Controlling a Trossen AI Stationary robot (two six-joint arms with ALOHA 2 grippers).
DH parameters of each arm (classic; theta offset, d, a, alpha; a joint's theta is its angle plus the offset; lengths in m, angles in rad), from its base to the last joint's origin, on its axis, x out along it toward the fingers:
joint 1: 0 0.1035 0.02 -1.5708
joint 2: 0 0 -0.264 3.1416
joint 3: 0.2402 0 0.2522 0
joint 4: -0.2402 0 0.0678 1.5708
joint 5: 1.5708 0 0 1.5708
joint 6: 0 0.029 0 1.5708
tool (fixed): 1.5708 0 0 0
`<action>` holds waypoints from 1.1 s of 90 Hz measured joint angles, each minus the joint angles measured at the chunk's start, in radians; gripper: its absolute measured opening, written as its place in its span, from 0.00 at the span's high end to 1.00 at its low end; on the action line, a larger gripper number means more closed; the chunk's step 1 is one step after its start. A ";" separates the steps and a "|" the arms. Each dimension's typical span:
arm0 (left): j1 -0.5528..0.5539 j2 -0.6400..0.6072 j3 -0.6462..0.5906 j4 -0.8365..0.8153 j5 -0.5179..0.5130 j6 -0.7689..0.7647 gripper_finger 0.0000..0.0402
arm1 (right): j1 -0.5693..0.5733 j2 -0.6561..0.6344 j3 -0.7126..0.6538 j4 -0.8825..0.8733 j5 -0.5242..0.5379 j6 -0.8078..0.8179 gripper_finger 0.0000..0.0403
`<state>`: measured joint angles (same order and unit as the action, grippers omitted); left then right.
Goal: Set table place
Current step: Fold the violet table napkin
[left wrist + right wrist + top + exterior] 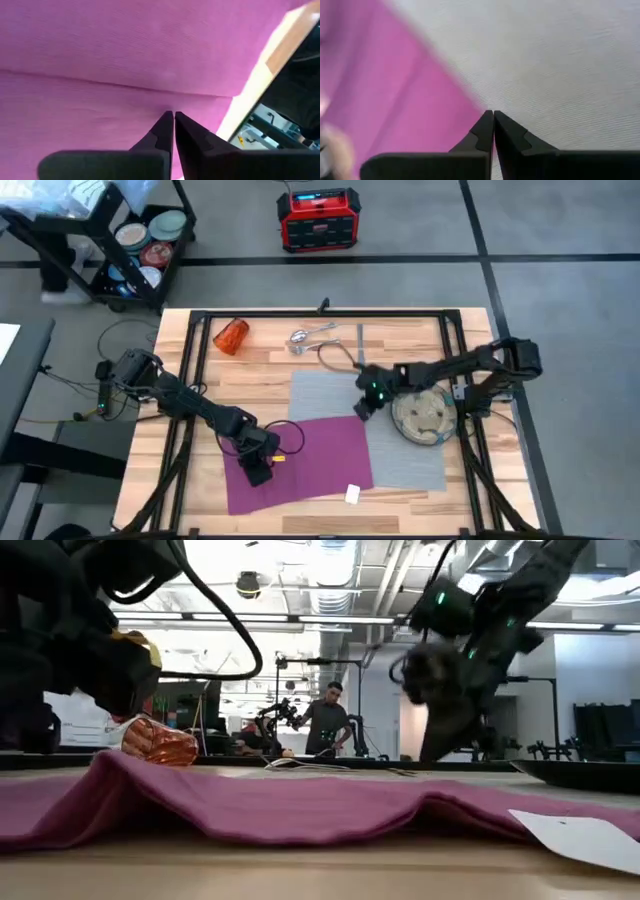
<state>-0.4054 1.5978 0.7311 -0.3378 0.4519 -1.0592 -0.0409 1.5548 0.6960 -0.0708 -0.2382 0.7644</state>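
Observation:
The magenta napkin (300, 460) lies spread on the table's (200, 430) near left part, and its right edge overlaps the grey placemat (400, 450). In the low view the napkin (300, 805) shows low ridges. The patterned plate (422, 417) sits on the placemat's right half. The orange cup (231, 336) lies on its side at the far left. The silver cutlery (315, 335) lies at the far middle. My left gripper (258, 470) is shut over the napkin's left part. My right gripper (362, 408) is shut at the napkin's far right corner. My left gripper comes from above with its shut fingertips (167, 122) down at the napkin's cloth (165, 107), just short of a ridge (125, 86) in it. No cloth shows between the fingers; I cannot tell whether they pinch it or only rest on it. My right gripper points its shut fingertips (487, 122) down at the napkin's edge (470, 102), where it lies on the placemat (560, 75). Whether they touch the cloth I cannot tell.
A white tag (352, 494) lies at the napkin's near edge. A black rail frame (320, 312) runs along the table's far part. Beyond the table a red box (318, 218) stands on the floor and a cart with dishes (140, 240) at the far left. A person (330, 720) stands far off.

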 joint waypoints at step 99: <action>0.517 -0.001 0.025 -0.229 -0.097 0.566 1.00 | 0.489 -0.019 -0.063 -0.119 0.226 0.449 1.00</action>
<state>0.1113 1.5969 0.7563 -0.5671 0.3551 -0.4927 0.4481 1.5360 0.6330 -0.1897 -0.0121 1.2133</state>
